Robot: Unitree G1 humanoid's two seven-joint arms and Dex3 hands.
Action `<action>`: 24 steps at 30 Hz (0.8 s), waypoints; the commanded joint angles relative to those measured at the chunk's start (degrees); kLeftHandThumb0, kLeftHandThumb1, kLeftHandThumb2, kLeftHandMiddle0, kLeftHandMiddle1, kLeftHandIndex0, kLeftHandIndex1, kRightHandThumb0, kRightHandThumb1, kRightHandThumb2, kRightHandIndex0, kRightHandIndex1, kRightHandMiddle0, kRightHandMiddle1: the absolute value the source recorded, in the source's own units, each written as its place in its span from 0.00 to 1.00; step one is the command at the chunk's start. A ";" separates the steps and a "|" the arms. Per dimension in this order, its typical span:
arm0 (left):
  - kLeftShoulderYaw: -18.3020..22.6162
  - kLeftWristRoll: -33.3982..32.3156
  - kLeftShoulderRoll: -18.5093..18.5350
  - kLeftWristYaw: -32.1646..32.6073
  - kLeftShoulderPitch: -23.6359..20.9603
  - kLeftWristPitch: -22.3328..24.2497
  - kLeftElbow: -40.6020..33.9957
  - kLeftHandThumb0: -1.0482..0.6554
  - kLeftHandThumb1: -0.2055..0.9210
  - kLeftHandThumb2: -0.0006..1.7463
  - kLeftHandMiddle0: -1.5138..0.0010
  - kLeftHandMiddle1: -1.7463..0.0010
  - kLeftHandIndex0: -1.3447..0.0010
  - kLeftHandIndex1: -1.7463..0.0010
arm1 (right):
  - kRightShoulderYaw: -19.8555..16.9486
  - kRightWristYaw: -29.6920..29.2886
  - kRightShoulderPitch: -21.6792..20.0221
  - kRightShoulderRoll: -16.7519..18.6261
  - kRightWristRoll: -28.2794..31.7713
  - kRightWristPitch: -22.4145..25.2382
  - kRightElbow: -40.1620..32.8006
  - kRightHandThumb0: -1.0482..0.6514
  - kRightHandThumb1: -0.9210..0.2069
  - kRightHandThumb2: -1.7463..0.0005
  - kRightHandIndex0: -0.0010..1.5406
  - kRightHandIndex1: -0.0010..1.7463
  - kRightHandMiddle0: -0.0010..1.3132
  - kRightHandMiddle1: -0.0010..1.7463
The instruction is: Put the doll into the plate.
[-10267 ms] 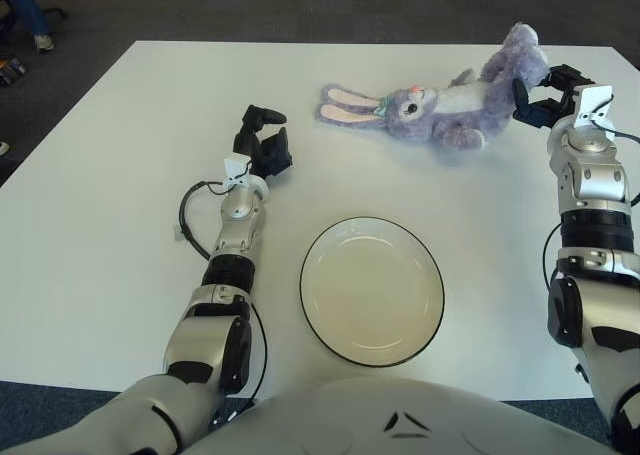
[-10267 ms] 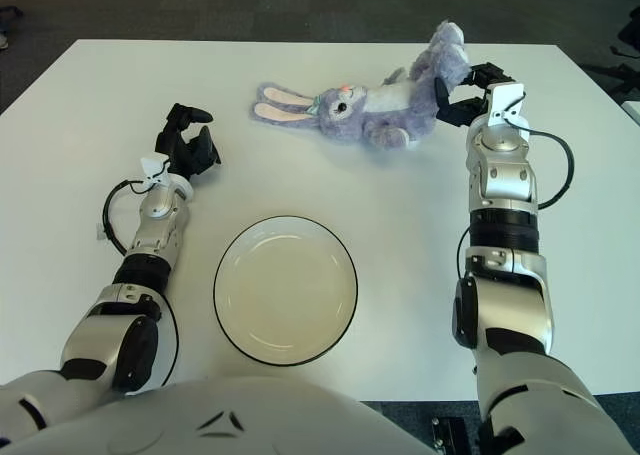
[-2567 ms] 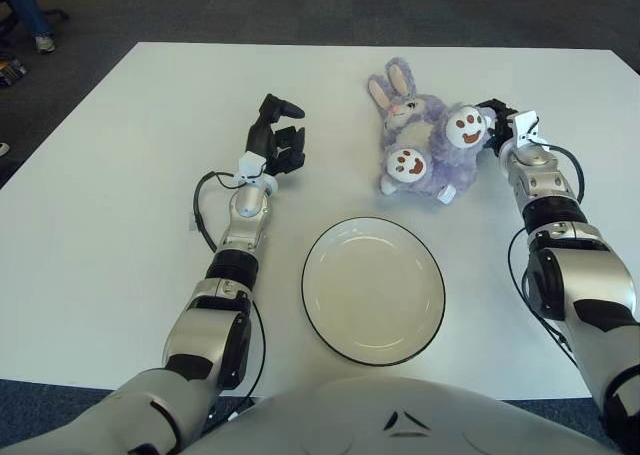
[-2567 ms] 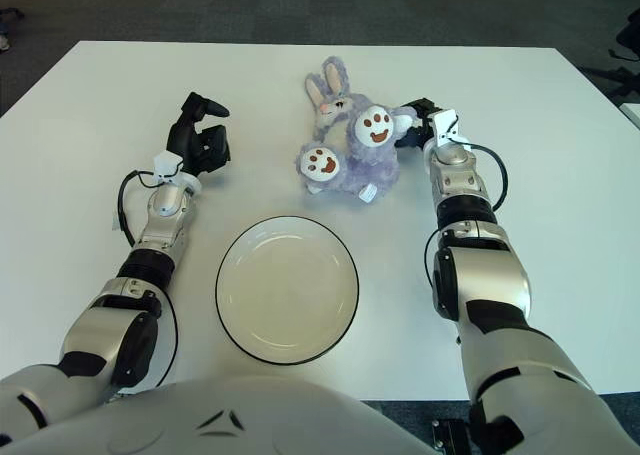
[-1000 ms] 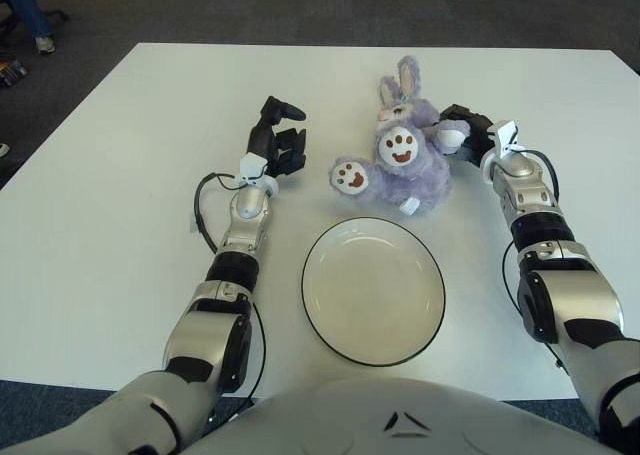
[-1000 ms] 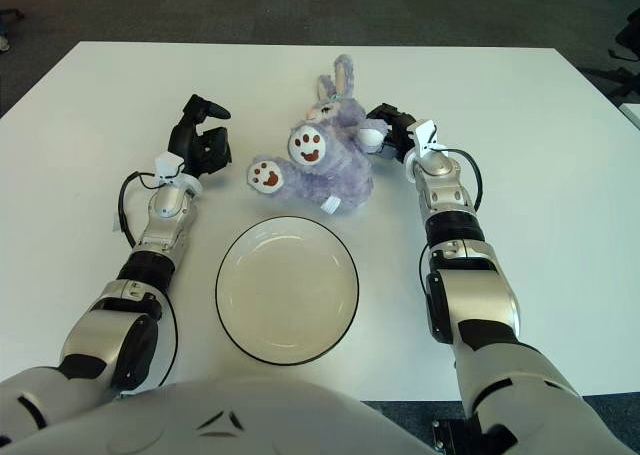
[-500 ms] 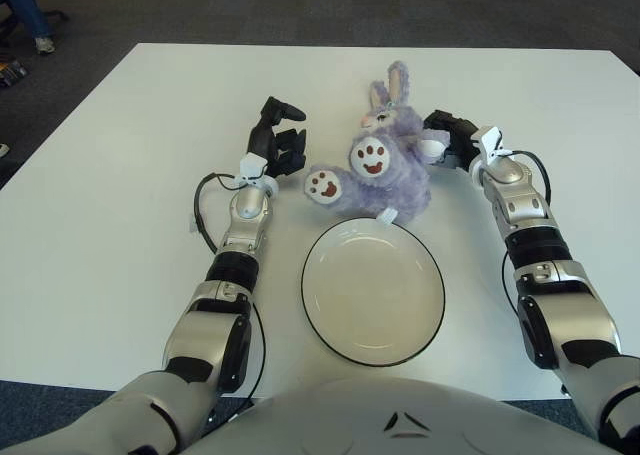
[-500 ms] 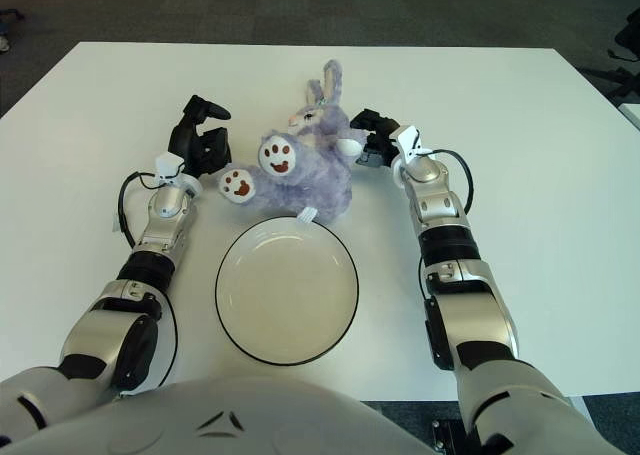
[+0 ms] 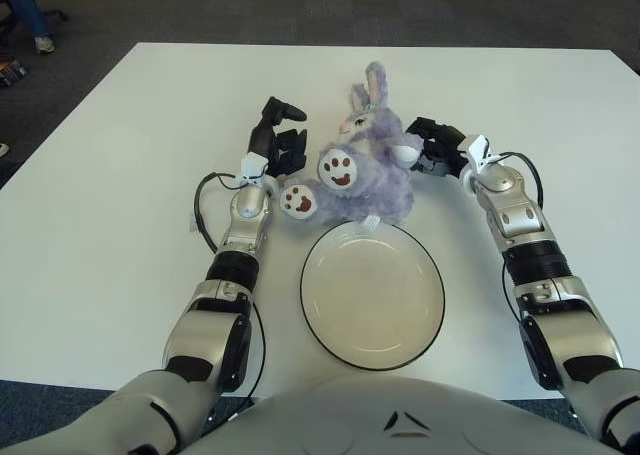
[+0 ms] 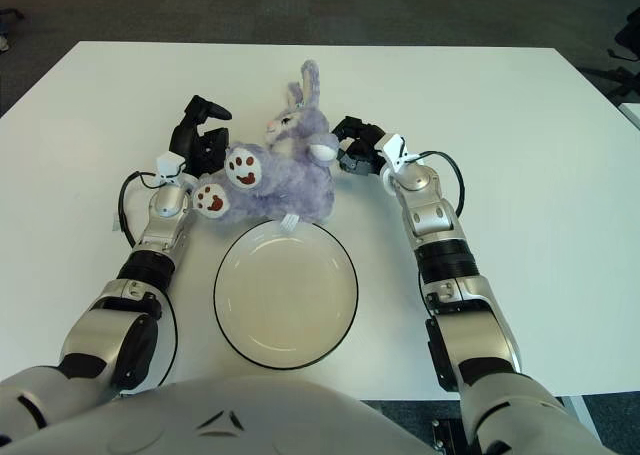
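I am observing a white table (image 9: 90, 225) occupying most of my view. Dark grey carpet (image 9: 300, 5) is showing beyond its far edge. A person's legs (image 9: 25, 10) are showing at the far left corner.

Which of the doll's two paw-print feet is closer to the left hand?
The lower foot, beside the left hand's wrist. The other foot sits higher on the doll, nearer the right hand.

Silver arms, blk hands (image 9: 278, 140), blk cables
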 commanded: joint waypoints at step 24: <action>-0.16 0.22 0.01 -0.22 2.97 0.69 2.56 0.40 0.83 0.45 0.28 0.00 0.77 0.00 | 1.75 0.46 2.57 -0.43 -1.77 1.57 0.63 0.43 0.00 0.76 0.19 0.60 0.22 0.94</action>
